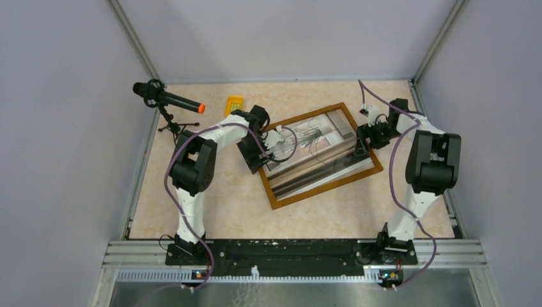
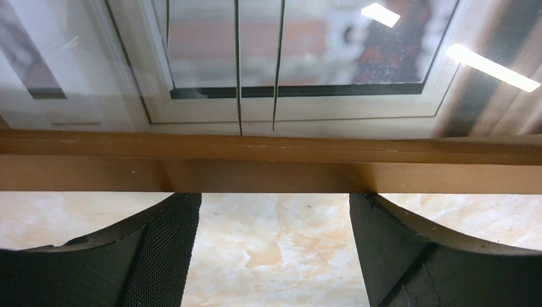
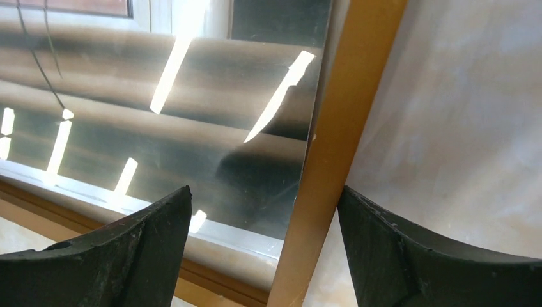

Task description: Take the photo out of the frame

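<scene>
Both pairs of jaws stand apart: the left gripper (image 2: 273,199) at the left rim of the large brown wooden frame (image 1: 326,190), the right gripper (image 3: 263,192) at its right rim. The frame lies face up in the middle of the beige table (image 1: 211,204), with the plant photo (image 1: 313,137) inside.

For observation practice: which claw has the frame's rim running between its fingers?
The right claw: the frame rim passes between its fingers. At the left claw, it crosses beyond the fingertips.
</scene>
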Robot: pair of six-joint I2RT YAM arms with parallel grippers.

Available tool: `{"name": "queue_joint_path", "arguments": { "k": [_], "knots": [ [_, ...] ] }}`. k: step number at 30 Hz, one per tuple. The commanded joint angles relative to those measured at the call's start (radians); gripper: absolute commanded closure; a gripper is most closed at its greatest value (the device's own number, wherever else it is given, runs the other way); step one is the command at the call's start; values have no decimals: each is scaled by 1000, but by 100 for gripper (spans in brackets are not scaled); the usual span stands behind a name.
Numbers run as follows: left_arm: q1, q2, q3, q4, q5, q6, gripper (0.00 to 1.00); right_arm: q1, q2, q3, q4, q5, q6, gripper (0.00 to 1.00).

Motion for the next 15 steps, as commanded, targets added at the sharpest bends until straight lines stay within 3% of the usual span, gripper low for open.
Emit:
{"name": "queue_joint_path", "arguments": {
  "k": [1,7,10,15],
  "knots": [
    [-29,117,157,253,93,-22,11,56,89,-174,-350,50,-67,18],
    [-29,140,234,248,86,-43,7,36,42,-147,-439,44,-136,13],
    [-29,66,233,247,104,-63,2,-4,23,-3,-525,35,-169,2],
    [-47,-63,222,222,135,-69,1,-20,21,327,-571,83,-197,1]
  ]
}}
